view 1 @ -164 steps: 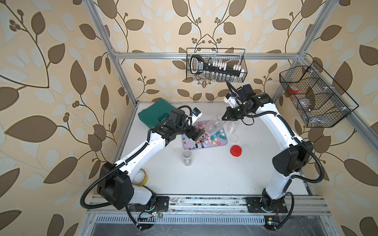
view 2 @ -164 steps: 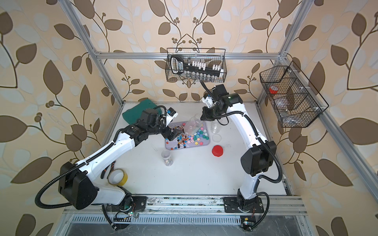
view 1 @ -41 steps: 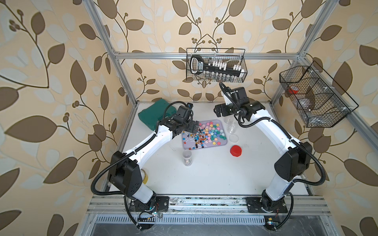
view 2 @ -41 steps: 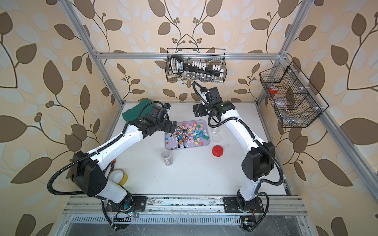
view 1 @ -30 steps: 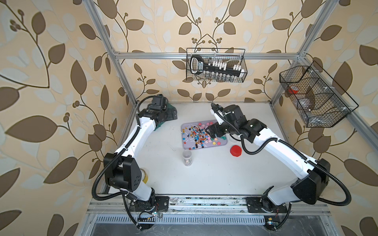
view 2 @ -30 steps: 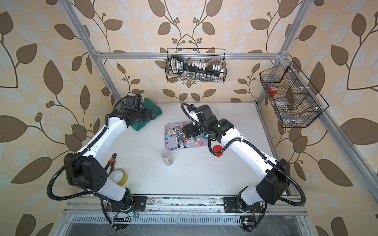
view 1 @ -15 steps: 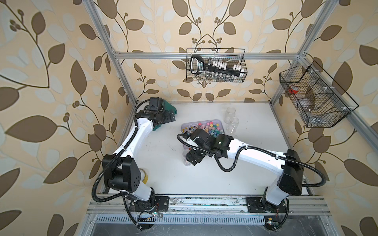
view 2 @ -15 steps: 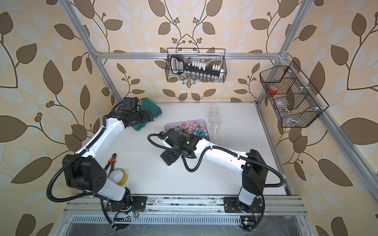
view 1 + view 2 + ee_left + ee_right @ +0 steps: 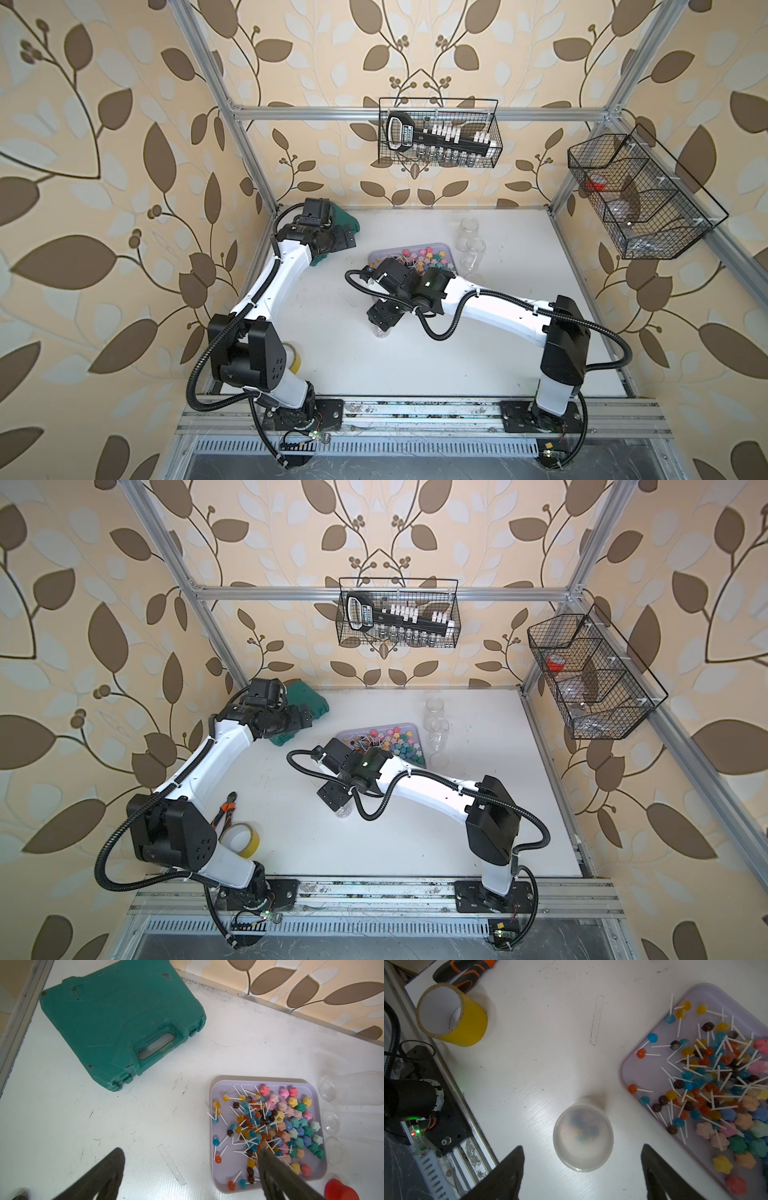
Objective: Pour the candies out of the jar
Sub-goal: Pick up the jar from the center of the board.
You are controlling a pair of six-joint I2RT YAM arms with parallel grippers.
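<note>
In both top views, right gripper [image 9: 380, 318] poised directly above a small capped jar [image 9: 381, 331] standing upright near the middle of the worktop [image 9: 415, 374], just off the front-left corner of the lilac tray [image 9: 409, 246]; seemingly placed there to drop around the jar's sides. Candies [image 9: 428, 259] heaped in the tray, across its middle and right side. Two empty clear jars [image 9: 468, 228], lidless, beside the tray's right edge, apparently emptied into it. Left gripper [image 9: 303, 723] held over the green tool case [image 9: 309, 696] at the back-left corner, probably to leave the middle free. Yellow tape roll [image 9: 243, 837] and pliers [image 9: 224, 808] near the front-left corner, of no evident use to the pour. From the left wrist, jaws spread wide with nothing between them, fingertips [image 9: 116, 1159] above bare worktop. Tool case closed, contents hidden. Tray carrying ball lollipops [image 9: 249, 1122] on white sticks tangled along one side and pastel flower-shaped pieces [image 9: 299, 1124] along the other. Red lid [image 9: 340, 1190] lying just off a tray corner. From the right wrist, jaws apart, one to each side of the capped jar [image 9: 583, 1147] with a gap on both sides, so no grip yet. Translucent cap [image 9: 581, 1126] on and shut, with a blur of dark and blue sweets showing through it, so some candies not yet out. Cap removal judged necessary before any pour toward the tray, and a firm hold low on the jar's wall to keep it from slipping when tipped.
</note>
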